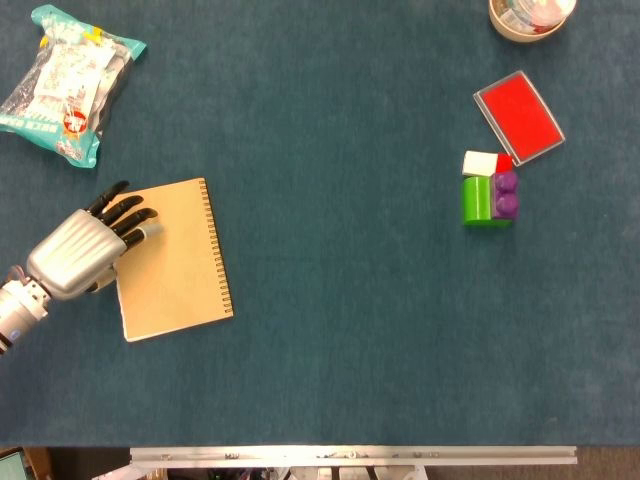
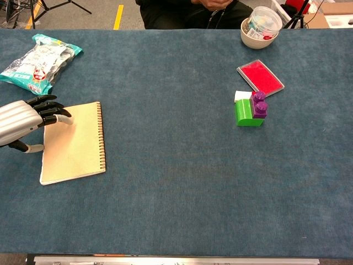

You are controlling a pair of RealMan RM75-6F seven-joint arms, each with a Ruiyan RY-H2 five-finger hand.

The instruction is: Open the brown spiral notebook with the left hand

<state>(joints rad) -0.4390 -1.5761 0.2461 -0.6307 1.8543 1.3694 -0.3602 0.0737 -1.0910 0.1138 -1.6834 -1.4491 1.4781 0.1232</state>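
Nearest the robot, on the blue bench (image 1: 330, 330), the brown spiral notebook (image 1: 172, 258) lies closed — spiral on its right. At its left edge, the left hand (image 1: 75, 255) rests, fingers (image 1: 135, 214) spread over the cover, holding nothing. Beyond lies a snack bag (image 1: 68, 80).

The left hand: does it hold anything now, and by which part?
Nothing is held. The left hand lies with fingers spread over the free edge of the closed brown notebook, opposite the spiral; contact cannot be told.

- We see a blue-carpeted table (image 1: 330, 330).
- On it: closed brown notebook (image 1: 175, 260), snack bag (image 1: 65, 80), red stamp pad (image 1: 517, 116), toy blocks (image 1: 488, 190), bowl (image 1: 530, 17).
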